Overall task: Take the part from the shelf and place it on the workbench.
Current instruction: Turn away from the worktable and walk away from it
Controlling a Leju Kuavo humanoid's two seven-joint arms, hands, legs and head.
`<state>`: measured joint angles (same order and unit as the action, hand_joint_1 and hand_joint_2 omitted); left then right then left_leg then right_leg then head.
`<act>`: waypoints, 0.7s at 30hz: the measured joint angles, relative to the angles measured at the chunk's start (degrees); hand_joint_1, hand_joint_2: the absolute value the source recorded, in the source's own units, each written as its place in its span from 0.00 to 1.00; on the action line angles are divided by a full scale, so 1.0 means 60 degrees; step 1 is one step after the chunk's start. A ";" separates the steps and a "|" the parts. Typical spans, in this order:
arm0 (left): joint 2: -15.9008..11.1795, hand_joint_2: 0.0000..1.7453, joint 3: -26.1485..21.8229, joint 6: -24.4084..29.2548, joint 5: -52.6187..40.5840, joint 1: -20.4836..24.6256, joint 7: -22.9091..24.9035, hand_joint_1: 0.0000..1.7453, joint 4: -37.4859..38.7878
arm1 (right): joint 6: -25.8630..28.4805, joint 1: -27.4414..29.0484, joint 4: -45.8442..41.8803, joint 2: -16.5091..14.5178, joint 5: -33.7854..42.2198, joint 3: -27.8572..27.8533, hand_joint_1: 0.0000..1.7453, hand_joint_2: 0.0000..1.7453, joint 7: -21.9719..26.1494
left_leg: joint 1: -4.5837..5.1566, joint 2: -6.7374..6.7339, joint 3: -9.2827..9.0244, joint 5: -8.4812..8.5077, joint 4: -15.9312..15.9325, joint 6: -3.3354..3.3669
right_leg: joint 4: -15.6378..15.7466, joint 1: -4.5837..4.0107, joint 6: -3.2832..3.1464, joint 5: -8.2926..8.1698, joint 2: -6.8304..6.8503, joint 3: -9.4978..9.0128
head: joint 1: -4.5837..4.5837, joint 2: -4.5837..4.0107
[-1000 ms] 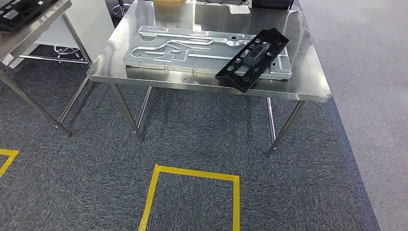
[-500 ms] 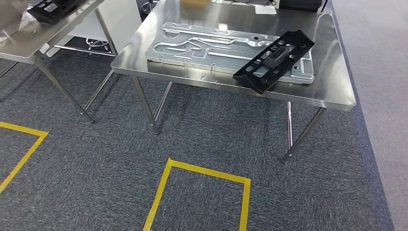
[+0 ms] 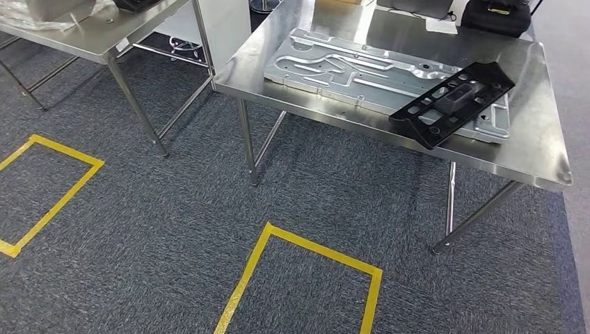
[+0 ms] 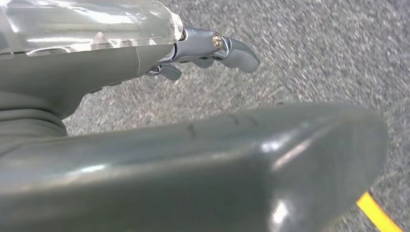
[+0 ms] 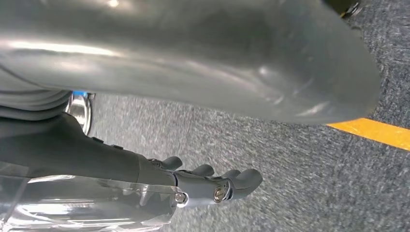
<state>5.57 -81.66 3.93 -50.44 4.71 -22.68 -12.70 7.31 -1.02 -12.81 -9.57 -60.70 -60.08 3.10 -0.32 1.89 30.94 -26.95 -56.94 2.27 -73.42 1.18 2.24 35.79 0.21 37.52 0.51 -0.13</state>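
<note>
A black slotted part (image 3: 452,103) lies slantwise on a silver grooved plate (image 3: 348,69) on the steel workbench (image 3: 539,156), near its right end. Its near corner juts past the plate's front edge. On a second steel table (image 3: 104,35) at the upper left, the edge of another black piece (image 3: 136,3) shows at the picture's top. My left hand (image 4: 96,82) hangs over grey carpet with thumb and fingers (image 4: 232,48) apart and nothing in it. My right hand (image 5: 96,159) hangs likewise above the carpet, its fingers (image 5: 232,181) stretched out and holding nothing.
Yellow tape squares mark the carpet in front of the workbench (image 3: 306,243) and at the left (image 3: 56,195). The tables' thin steel legs (image 3: 247,142) stand between me and the far side. A black bag (image 3: 497,15) sits at the workbench's back right.
The whole picture has slid to the right and slightly down, so the camera has turned left. The left table and second tape square have come further into view. The black part stays on the plate.
</note>
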 joint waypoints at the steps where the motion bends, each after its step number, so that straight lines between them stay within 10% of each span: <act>1: 0.0006 0.00 0.0008 0.0059 -0.0062 -0.0009 -0.0036 0.00 0.0000 | 0.0011 -0.0001 0.0003 0.0000 0.0014 -0.0007 0.00 0.00 0.0000 | 0.0017 0.0128 -0.0005 0.0002 -0.0009 0.0000 | 0.0287 -0.0006 -0.0040 -0.0272 -0.0030 -0.0128 | 0.0001 0.0000; 4: 0.0045 0.00 0.0090 0.0162 -0.0270 -0.0005 -0.0087 0.00 0.0001 | 0.0056 0.0005 0.0005 0.0020 0.0066 -0.0053 0.00 0.00 -0.0002 | 0.0036 0.0492 -0.0004 0.0014 -0.0035 -0.0043 | 0.2156 -0.0028 -0.0235 -0.1203 -0.0597 -0.0977 | 0.0005 -0.0001; 8: 0.0071 0.00 0.0194 0.0229 -0.0465 -0.0019 -0.0078 0.00 0.0000 | 0.0156 -0.0031 0.0013 0.0035 0.0132 -0.0105 0.00 0.00 -0.0008 | -0.0023 0.0898 0.0146 0.0084 -0.0038 -0.0288 | 0.2751 -0.0039 -0.0318 -0.1323 -0.0669 -0.1198 | 0.0000 0.0002; 12: 0.0059 0.00 0.0340 0.0192 -0.0621 -0.0065 -0.0053 0.00 0.0000 | 0.0266 -0.0032 0.0018 0.0026 0.0209 -0.0198 0.00 0.00 -0.0012 | -0.0005 0.0009 0.0755 -0.0681 -0.1279 -0.0448 | 0.2966 0.0002 -0.0498 -0.1404 -0.0113 -0.1312 | 0.0090 -0.0001; 15: 0.0061 0.00 0.0427 0.0109 -0.0748 -0.0083 0.0013 0.00 0.0000 | 0.0336 -0.0025 0.0018 0.0025 0.0271 -0.0305 0.00 0.00 -0.0033 | -0.0103 -0.0216 0.1441 -0.1191 -0.2703 -0.0579 | 0.2924 -0.0038 -0.0511 -0.1378 0.0314 -0.1280 | 0.0103 -0.0001; 21: 0.0012 0.00 0.0646 -0.0071 -0.1018 -0.0126 0.0262 0.00 0.0000 | 0.0381 -0.0088 0.0018 0.0022 0.0302 -0.0437 0.00 0.00 -0.0084 | -0.0096 -0.0881 0.0055 -0.0117 -0.0137 -0.0507 | 0.2710 -0.0072 -0.0259 -0.1202 0.0874 -0.1310 | 0.0084 0.0000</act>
<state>5.64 -77.79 3.50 -56.54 3.95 -21.10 -12.70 9.59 -1.55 -12.70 -9.44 -58.88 -62.71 2.60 -0.90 -3.39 31.27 -27.65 -57.76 -0.77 -57.16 0.75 0.68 28.58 5.45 29.66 1.02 -0.13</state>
